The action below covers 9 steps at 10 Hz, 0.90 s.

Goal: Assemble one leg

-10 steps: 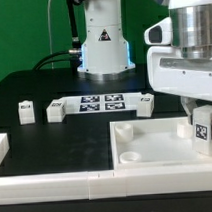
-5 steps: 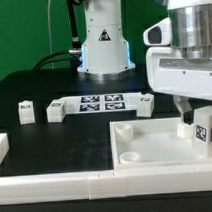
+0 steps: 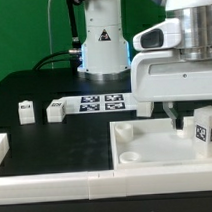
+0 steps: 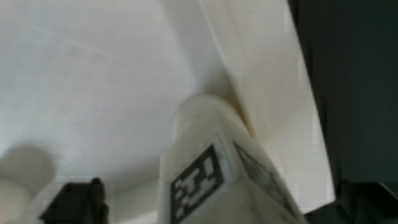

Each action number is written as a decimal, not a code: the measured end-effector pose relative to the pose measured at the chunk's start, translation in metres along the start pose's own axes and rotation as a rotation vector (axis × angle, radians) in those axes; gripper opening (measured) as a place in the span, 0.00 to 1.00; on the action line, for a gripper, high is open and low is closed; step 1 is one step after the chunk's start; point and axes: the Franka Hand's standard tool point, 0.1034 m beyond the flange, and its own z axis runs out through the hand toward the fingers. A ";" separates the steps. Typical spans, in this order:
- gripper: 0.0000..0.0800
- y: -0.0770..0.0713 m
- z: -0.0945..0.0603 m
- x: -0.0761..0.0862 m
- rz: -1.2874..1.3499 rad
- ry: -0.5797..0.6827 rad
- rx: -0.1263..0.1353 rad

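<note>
On the near right corner of the white panel (image 3: 146,152), as the exterior view shows it, the leg (image 3: 204,126) stands upright with its marker tag facing the camera. Just beside it, toward the exterior view's left, the gripper (image 3: 175,118) hangs with its dark fingertips apart from the leg and holding nothing; the fingers stand wide open. Behind lie the marker board (image 3: 99,100) and three more legs (image 3: 56,111).
</note>
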 end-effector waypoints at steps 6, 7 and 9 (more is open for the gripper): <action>0.80 0.003 0.002 0.003 -0.628 -0.031 -0.047; 0.80 0.003 0.002 0.003 -0.628 -0.031 -0.047; 0.58 0.003 0.002 0.003 -0.612 -0.031 -0.047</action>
